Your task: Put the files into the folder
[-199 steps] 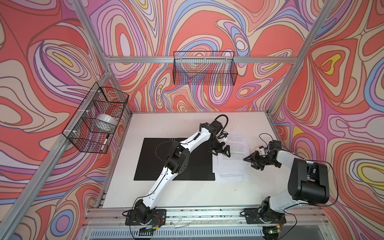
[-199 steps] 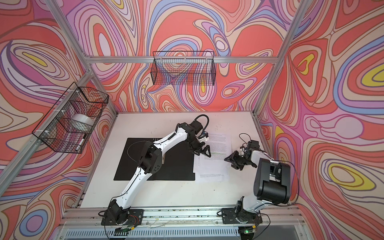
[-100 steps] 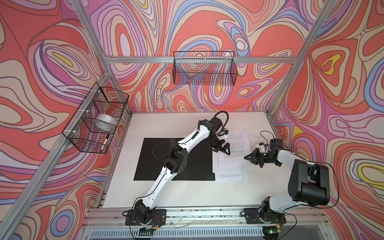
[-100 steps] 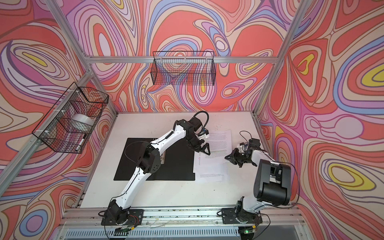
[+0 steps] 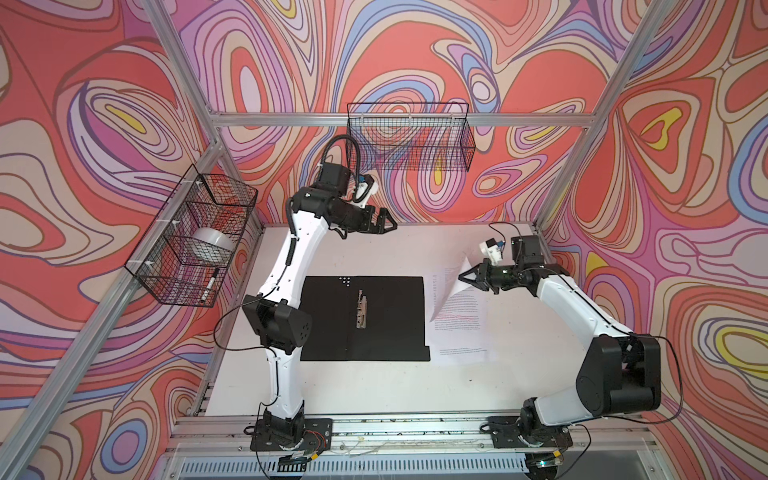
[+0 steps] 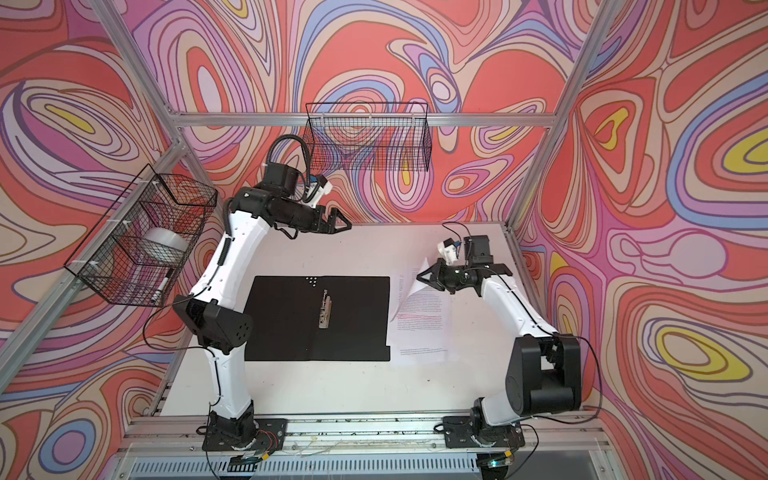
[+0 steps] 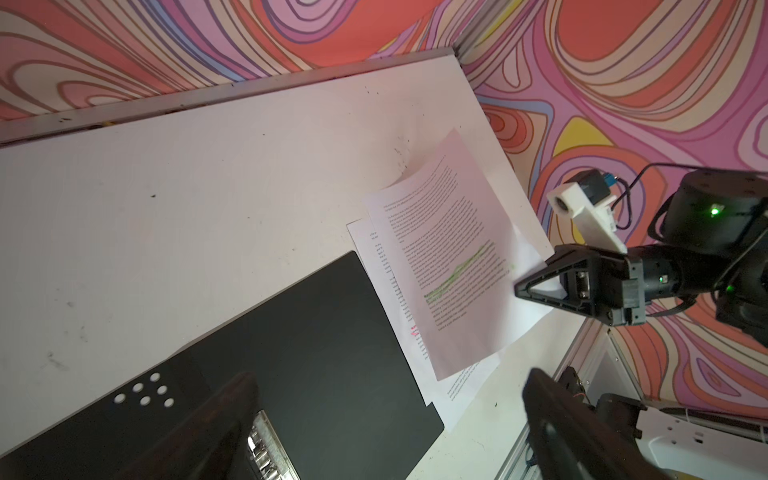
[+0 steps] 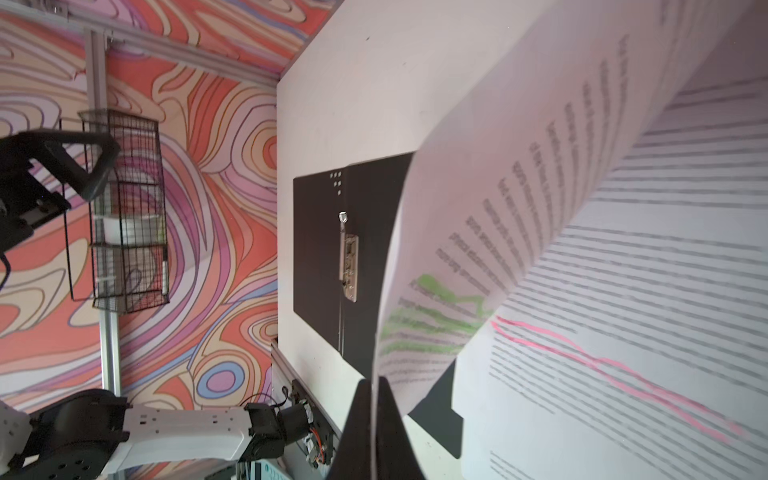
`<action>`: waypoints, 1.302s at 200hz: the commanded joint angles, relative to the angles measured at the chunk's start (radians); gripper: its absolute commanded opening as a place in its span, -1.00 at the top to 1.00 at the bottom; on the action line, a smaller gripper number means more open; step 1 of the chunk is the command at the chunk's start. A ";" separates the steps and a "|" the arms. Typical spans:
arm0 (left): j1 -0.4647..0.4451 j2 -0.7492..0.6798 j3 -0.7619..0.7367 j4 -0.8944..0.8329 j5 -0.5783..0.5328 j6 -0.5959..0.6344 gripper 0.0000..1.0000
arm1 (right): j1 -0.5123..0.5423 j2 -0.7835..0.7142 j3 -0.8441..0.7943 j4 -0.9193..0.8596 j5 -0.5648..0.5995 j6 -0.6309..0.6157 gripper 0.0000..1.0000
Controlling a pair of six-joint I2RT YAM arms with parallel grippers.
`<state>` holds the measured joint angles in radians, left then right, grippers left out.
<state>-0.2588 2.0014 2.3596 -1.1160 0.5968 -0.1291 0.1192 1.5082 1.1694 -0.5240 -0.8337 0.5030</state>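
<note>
The right gripper [image 5: 461, 276] is clenched on the edge of the top sheet [image 7: 449, 257], which curls up off the other files [image 5: 461, 332] lying just beside the open folder [image 5: 390, 324]; the left gripper [image 5: 388, 222] hangs released and empty. Best to carry the sheet low and slowly onto the black inside, clear of the clip [image 5: 361, 309]; a thin edge grip may slip.

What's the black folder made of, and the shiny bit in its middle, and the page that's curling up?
Folder: thin, matte black, lying flat; plastic or card, can't tell. Clip: silvery, glinting; likely metal. Lifted page: thin white paper; it bends softly.
</note>
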 commanded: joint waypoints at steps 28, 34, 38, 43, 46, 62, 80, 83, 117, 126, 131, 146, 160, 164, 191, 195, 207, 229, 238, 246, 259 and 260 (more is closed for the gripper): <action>0.118 -0.049 -0.087 0.021 0.062 -0.055 -1.00 | 0.198 0.017 0.082 0.058 0.048 0.144 1.00; 0.125 -0.051 -0.087 0.020 0.063 -0.055 -1.00 | 0.218 0.012 0.097 0.057 0.056 0.149 1.00; 0.130 -0.052 -0.088 0.019 0.065 -0.055 -1.00 | 0.231 0.009 0.107 0.058 0.061 0.154 1.00; 0.134 -0.052 -0.086 0.019 0.068 -0.054 -1.00 | 0.248 0.005 0.117 0.062 0.064 0.160 1.00; 0.136 -0.053 -0.085 0.018 0.068 -0.053 -0.99 | 0.256 0.002 0.123 0.064 0.065 0.164 1.00; 0.141 -0.052 -0.077 0.013 0.070 -0.051 -1.00 | 0.294 -0.016 0.144 0.085 0.067 0.188 1.00; 0.144 -0.056 -0.073 0.016 0.072 -0.050 -1.00 | 0.318 -0.047 0.123 0.127 0.070 0.220 1.00; 0.144 -0.056 -0.073 0.017 0.072 -0.050 -0.99 | 0.319 -0.053 0.114 0.140 0.070 0.225 1.00; 0.145 -0.050 -0.073 0.020 0.078 -0.062 -1.00 | 0.320 -0.126 -0.059 0.256 0.134 0.302 1.00; 0.145 -0.046 -0.074 0.018 0.084 -0.064 -0.99 | 0.321 -0.136 -0.113 0.294 0.143 0.329 1.00; 0.145 -0.043 -0.075 0.017 0.086 -0.065 -1.00 | 0.320 -0.138 -0.139 0.311 0.148 0.345 1.00; 0.145 -0.040 -0.084 0.018 0.092 -0.069 -0.99 | 0.321 -0.143 -0.200 0.341 0.183 0.372 1.00; 0.145 -0.037 -0.091 0.017 0.099 -0.069 -1.00 | 0.322 -0.144 -0.243 0.352 0.212 0.383 1.00; 0.145 -0.035 -0.092 0.016 0.098 -0.068 -1.00 | 0.322 -0.143 -0.253 0.353 0.220 0.386 1.00; 0.145 -0.030 -0.098 0.005 0.098 -0.058 -1.00 | 0.328 -0.146 -0.318 0.372 0.250 0.415 1.00; 0.145 -0.029 -0.098 0.002 0.101 -0.055 -0.99 | 0.330 -0.150 -0.325 0.369 0.254 0.418 1.00; 0.145 -0.027 -0.104 0.000 0.101 -0.051 -1.00 | 0.338 -0.166 -0.343 0.354 0.282 0.418 1.00; 0.145 -0.020 -0.112 0.004 0.101 -0.049 -1.00 | 0.345 -0.204 -0.372 0.338 0.324 0.421 1.00; 0.145 -0.017 -0.113 0.004 0.102 -0.050 -1.00 | 0.347 -0.228 -0.386 0.340 0.354 0.426 1.00; 0.145 -0.012 -0.114 0.006 0.104 -0.053 -1.00 | 0.347 -0.247 -0.394 0.341 0.383 0.428 1.00; 0.145 -0.006 -0.114 0.008 0.111 -0.059 -1.00 | 0.347 -0.265 -0.396 0.320 0.439 0.427 1.00; 0.145 -0.006 -0.113 0.008 0.111 -0.060 -1.00 | 0.347 -0.266 -0.396 0.318 0.444 0.426 1.00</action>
<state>-0.1131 1.9751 2.2551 -1.0985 0.6830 -0.1879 0.4599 1.2968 0.7845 -0.1967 -0.5125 0.9211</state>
